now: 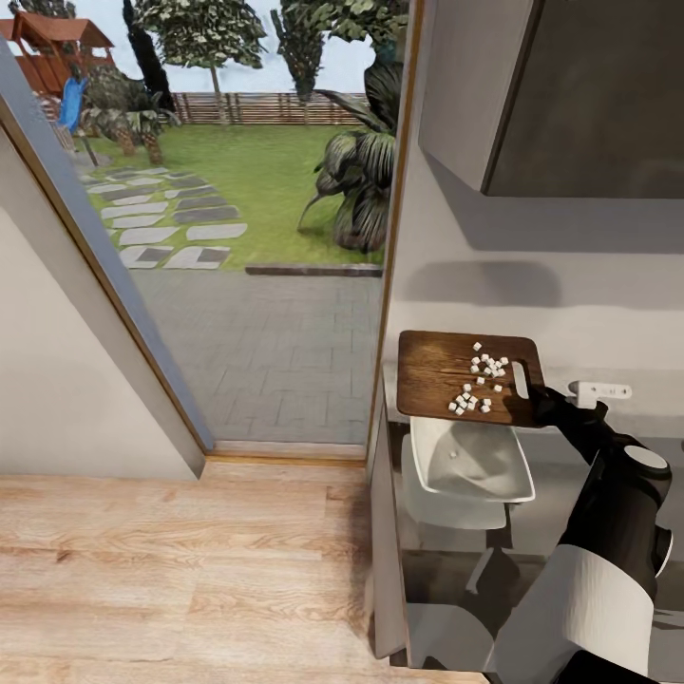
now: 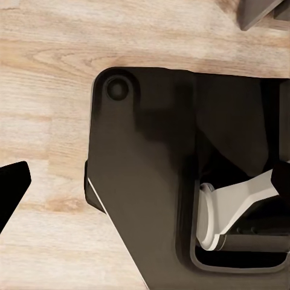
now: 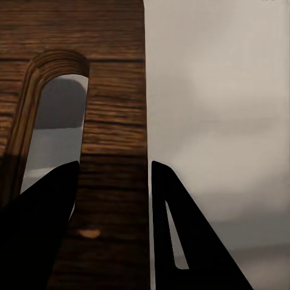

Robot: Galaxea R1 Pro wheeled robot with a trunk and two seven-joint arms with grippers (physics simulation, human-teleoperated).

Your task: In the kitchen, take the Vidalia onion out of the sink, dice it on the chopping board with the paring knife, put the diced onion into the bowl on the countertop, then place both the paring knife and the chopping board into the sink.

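My right gripper (image 1: pixel 538 395) is shut on the slot-handle end of the brown chopping board (image 1: pixel 432 372) and holds it roughly level above the white bowl (image 1: pixel 499 484) on the grey countertop (image 1: pixel 579 532). Several small white diced onion pieces (image 1: pixel 480 382) lie on the board, and one piece (image 1: pixel 454 454) sits in the bowl. In the right wrist view the board's edge (image 3: pixel 115 121) sits between the two dark fingers (image 3: pixel 42 229). My left gripper (image 2: pixel 148 175) hangs open over the floor, one fingertip (image 2: pixel 12 188) at the frame edge. The sink and paring knife are out of view.
A tall glass door (image 1: pixel 237 237) to a garden stands left of the counter end. Wood floor (image 1: pixel 190 570) lies below it. A white wall socket (image 1: pixel 600 389) is behind my right wrist, with dark upper cabinets (image 1: pixel 589 95) above. The robot's dark base (image 2: pixel 151 181) is under the left gripper.
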